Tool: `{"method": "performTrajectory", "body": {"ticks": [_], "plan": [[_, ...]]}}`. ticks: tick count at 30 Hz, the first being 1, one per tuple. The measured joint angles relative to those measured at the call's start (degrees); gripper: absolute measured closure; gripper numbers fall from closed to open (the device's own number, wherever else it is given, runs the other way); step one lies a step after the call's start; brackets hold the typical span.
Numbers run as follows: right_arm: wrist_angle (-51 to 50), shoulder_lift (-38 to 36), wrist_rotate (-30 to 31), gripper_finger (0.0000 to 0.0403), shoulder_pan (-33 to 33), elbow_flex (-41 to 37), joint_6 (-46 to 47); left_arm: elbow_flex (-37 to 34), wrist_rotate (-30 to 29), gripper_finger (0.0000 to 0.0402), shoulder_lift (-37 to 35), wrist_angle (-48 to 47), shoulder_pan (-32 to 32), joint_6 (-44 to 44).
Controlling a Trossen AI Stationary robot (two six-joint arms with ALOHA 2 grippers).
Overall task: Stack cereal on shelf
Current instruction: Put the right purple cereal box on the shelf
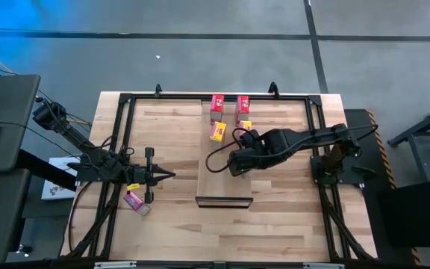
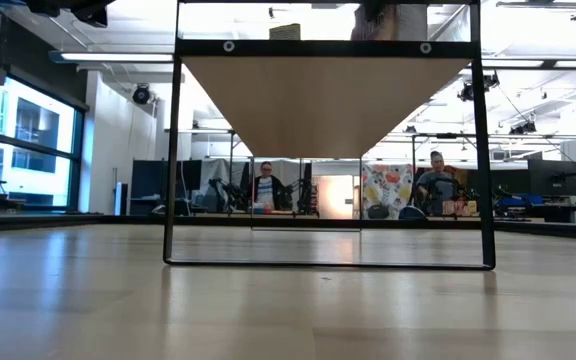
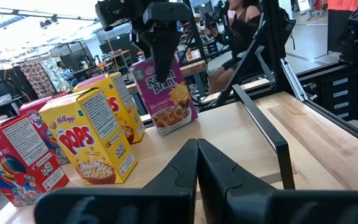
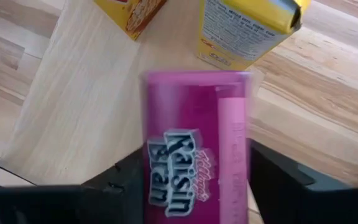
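Surface: striped butcher-block tabletop (image 1: 275, 217) inside a black frame; beyond it, an open workroom with seated people.

Landmark: long narrow light-wood shelf plank (image 1: 219, 168) with a dark bar at its near end, running lengthwise up the table's middle.

Right gripper (image 1: 235, 163): over the plank about midway along, fingers clamped on an upright magenta-pink Raisin Bran cardboard box (image 4: 194, 149).

Key relation: the held box hangs above bare plank wood; the standing boxes lie onward along the plank's long axis, toward its far end. The right arm is the nearer one.

Placed cereal: two red boxes (image 1: 217, 103) at the plank's far end; two yellow Corn Pops boxes (image 3: 98, 134) just nearer, one on the plank's right edge.

Remaining cereal: second magenta-pink box (image 1: 134, 200) lying flat on the tabletop, well left of the plank.

Left gripper (image 1: 167, 175): left of the plank, fingers together, nothing held.

Judgement: five boxes look handled; set-down wants the box lowered square beside the yellow pair.
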Motion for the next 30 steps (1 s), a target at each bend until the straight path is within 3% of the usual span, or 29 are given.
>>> {"method": "performTrajectory", "body": {"ticks": [4, 8, 30], "plan": [[0.0, 0.0, -0.1, 0.0148, 0.0, 0.0, 0.1, 0.0, 0.0, 0.0402, 0.0, 0.0, 0.0, 0.0], [0.6, 0.0, 0.0, 0.0127, 0.0, 0.0, 0.1, 0.0, 0.0, 0.0402, 0.0, 0.0, 0.0, 0.0], [3.1, -0.2, -9.2, 0.0125, 0.0, 0.0, -3.7, 0.0, 0.0, 0.0402, 0.0, 0.0, 0.0, 0.0]]}}
